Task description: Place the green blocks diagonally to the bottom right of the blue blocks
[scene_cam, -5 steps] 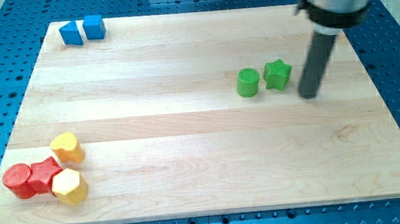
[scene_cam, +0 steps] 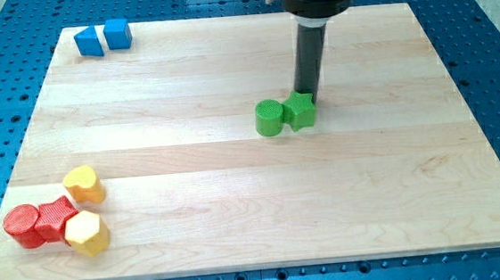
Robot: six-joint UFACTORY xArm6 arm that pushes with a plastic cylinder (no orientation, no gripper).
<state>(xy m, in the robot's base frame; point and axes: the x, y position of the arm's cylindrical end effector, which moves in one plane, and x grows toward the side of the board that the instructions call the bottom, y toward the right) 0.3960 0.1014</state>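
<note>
The green blocks, a cylinder (scene_cam: 269,119) touching a star (scene_cam: 300,111), sit mid-board, far right and below the blue blocks (scene_cam: 103,37), with my bare tip (scene_cam: 307,97), no pincer, touching the star's upper right.

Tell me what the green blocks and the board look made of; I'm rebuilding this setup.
The green cylinder and green star block look like matte plastic, possibly 3D-printed: flat uniform colour, faint ribbing. The board looks like pale, smooth-finished wood: lengthwise grain and plank seams show. My tip rests at the star's top edge.
</note>
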